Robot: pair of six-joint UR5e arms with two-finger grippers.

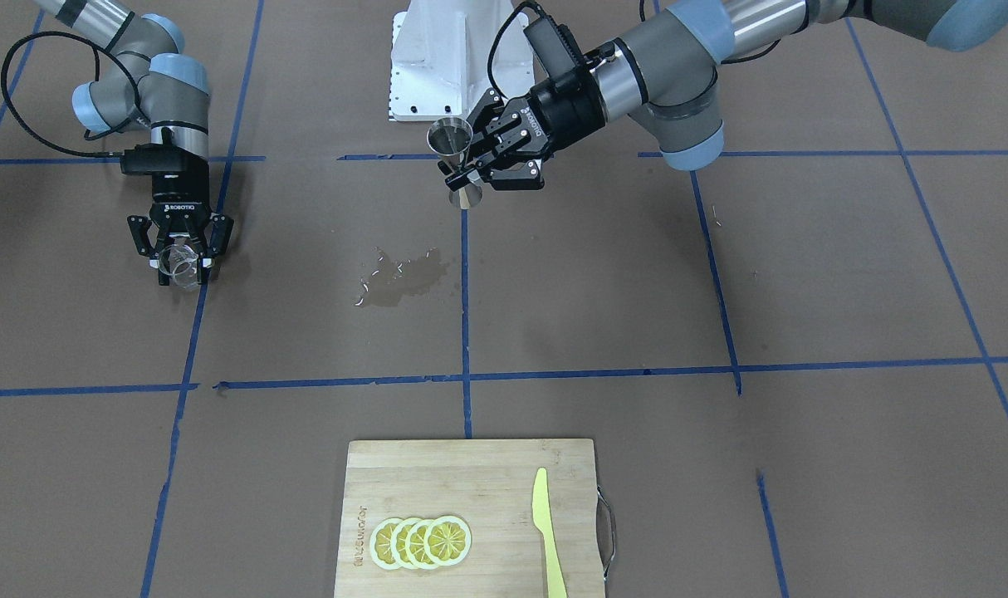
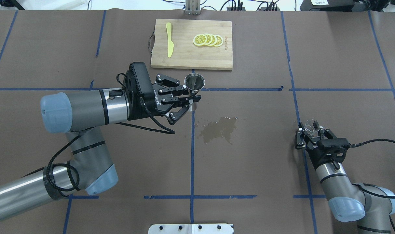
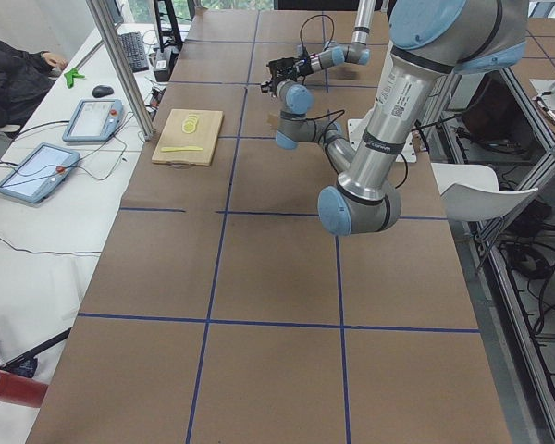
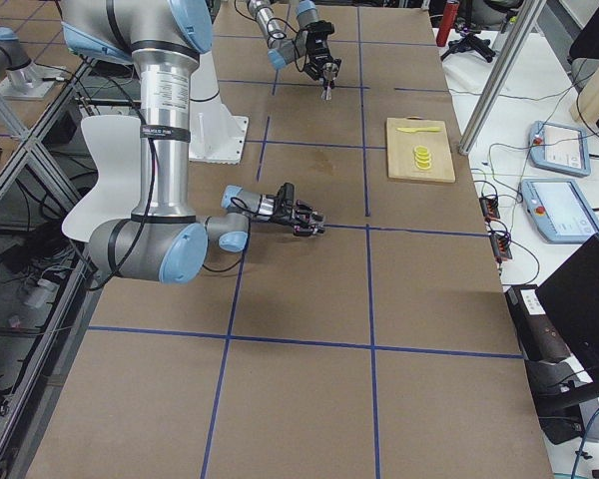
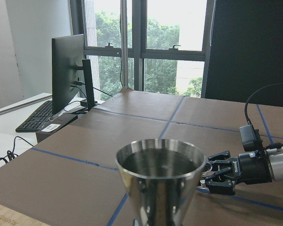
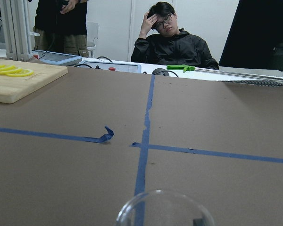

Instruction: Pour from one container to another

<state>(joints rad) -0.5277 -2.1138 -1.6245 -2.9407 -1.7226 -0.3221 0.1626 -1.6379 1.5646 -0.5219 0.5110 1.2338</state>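
The steel jigger (image 2: 194, 82) stands upright in the air over the blue centre line, with my left gripper (image 2: 191, 99) shut on its narrow waist. From the front it shows as the jigger (image 1: 452, 139) in the left gripper (image 1: 464, 174). The left wrist view looks into the jigger's dark bowl (image 5: 160, 181). The clear glass cup (image 2: 311, 126) sits between the fingers of my right gripper (image 2: 309, 130), low at the table and upright. In the front view the cup (image 1: 178, 259) is in the right gripper (image 1: 182, 264). Only its rim (image 6: 165, 209) shows in the right wrist view.
A wet spill (image 2: 218, 128) darkens the paper between the arms. A wooden cutting board (image 2: 191, 61) lies at the table's far edge with lemon slices (image 2: 208, 40) and a yellow knife (image 2: 169, 44). The robot's white base plate (image 1: 454, 66) stands behind the jigger.
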